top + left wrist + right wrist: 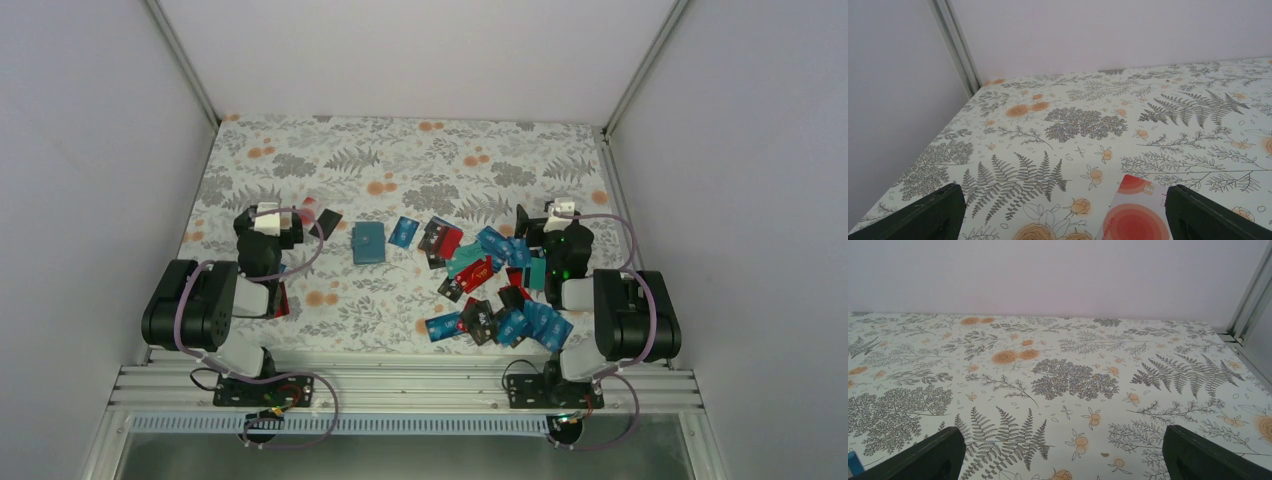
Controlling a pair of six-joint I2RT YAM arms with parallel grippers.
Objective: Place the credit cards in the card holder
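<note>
A pale tablecloth [330,160] printed with grey ferns and orange flowers is spread across the whole surface; it is enclosed by plain white walls [410,50] at the back and sides; aluminium posts [185,60] are set in the far corners; a ribbed metal rail [400,385] is fixed along the near edge; everything is lit softly and evenly

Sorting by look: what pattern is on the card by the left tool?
Red-orange concentric circles on a pale card, clearest in the left wrist view.

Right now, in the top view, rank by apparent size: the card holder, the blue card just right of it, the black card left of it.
Largest: card holder.
Then blue card and black card, which look about the same size, so no ranking between them.
</note>
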